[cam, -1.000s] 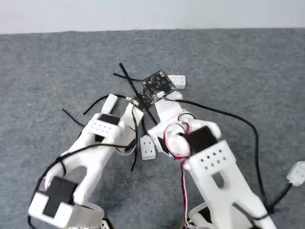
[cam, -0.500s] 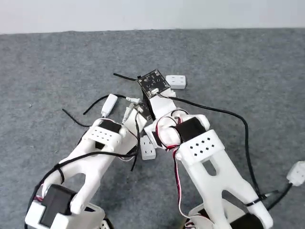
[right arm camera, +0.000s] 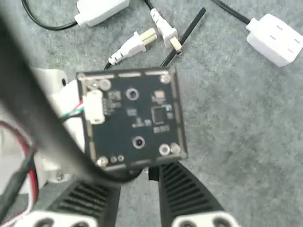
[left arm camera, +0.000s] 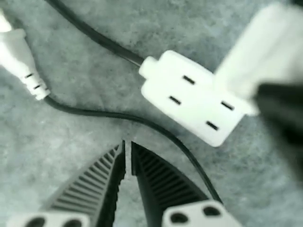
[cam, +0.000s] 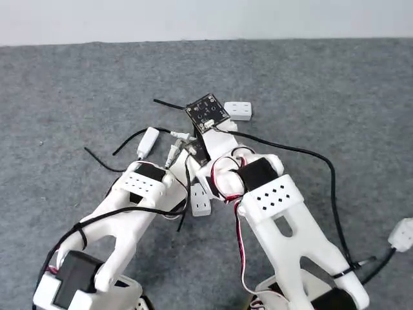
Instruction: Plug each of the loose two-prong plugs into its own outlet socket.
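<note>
While left gripper [left arm camera: 127, 144] hangs pinched, 4-slot outlet socket [left arm camera: 194, 101] near.

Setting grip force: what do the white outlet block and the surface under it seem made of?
Outlet block: smooth white moulded plastic, likely hard, judging by rounded edges and slight sheen. Table surface: grey felt or short-pile carpet, judging by its fuzzy, mottled texture.
</note>
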`<state>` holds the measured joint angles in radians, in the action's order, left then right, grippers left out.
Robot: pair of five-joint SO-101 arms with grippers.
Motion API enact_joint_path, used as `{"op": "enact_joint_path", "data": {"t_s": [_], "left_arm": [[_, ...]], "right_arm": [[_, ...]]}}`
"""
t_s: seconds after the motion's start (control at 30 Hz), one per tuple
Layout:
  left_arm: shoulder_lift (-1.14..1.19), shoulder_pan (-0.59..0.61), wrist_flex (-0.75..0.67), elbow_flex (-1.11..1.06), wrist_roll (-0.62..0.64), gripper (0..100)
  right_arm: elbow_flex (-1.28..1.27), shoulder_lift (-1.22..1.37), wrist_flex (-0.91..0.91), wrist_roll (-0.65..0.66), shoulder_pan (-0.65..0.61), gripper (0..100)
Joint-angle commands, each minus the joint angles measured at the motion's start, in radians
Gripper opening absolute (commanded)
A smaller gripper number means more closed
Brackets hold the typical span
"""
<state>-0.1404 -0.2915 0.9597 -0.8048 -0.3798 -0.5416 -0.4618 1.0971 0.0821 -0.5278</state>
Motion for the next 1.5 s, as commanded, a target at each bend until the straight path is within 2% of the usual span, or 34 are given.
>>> {"op": "enact_joint_path", "data": {"t_s": [0.0, 0.13, 0.33, 0.6, 0.87, 1.33, 1.47], "left_arm": [[-0.112, 0.098, -0.014, -0.033, 0.020, 1], [-0.276, 0.226, -0.052, -0.165, 0.025, 1], [-0.457, 0.408, -0.008, -0.280, 0.025, 1], [-0.367, 0.416, 0.012, -0.254, 0.020, 1], [-0.319, 0.417, 0.012, -0.226, 0.008, 1], [-0.315, 0.417, -0.005, -0.226, -0.015, 1], [-0.315, 0.417, -0.006, -0.226, -0.015, 1]], "right_arm": [[-0.014, -0.005, -0.084, 0.012, 0.016, 0.9], [-0.046, -0.005, -0.136, 0.017, 0.016, 0.9], [-0.110, -0.004, -0.223, 0.018, 0.007, 0.9], [-0.143, 0.002, -0.245, 0.043, -0.053, 0.9], [-0.130, 0.127, -0.302, 0.069, -0.058, 0.9], [-0.126, 0.127, -0.269, 0.080, -0.085, 0.9], [-0.118, 0.099, -0.222, 0.046, -0.102, 0.9]]}}
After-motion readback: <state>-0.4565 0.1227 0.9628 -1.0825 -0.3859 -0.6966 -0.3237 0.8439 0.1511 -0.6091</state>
